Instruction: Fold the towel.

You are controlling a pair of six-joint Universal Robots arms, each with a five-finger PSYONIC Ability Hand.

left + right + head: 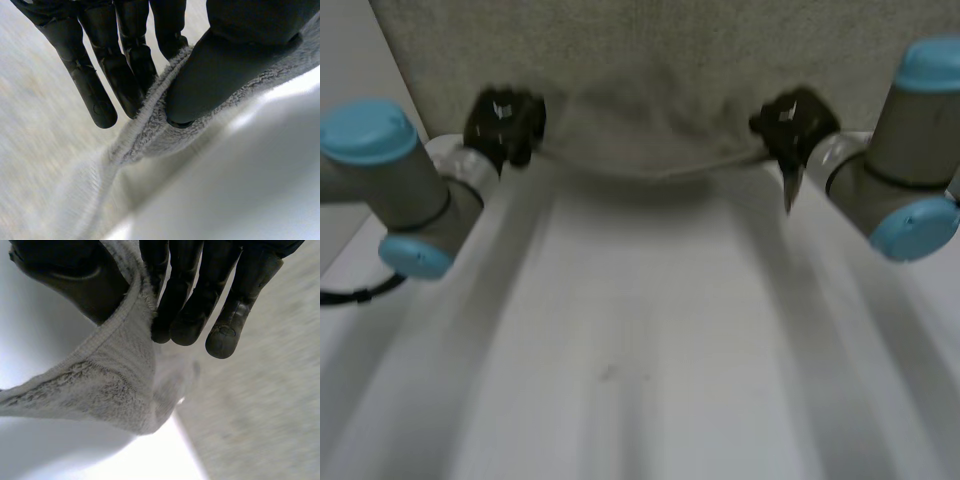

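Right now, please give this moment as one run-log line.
task: fold towel | left hand: shut on towel, near edge | right hand: shut on towel, near edge | towel: sags between hands over table

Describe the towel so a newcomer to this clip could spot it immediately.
Start at the white table; above it, held up between the hands, hangs a pale grey fuzzy terry towel. Its near hemmed edge is pinched by the black left hand and right hand, and it is the only soft thing there.
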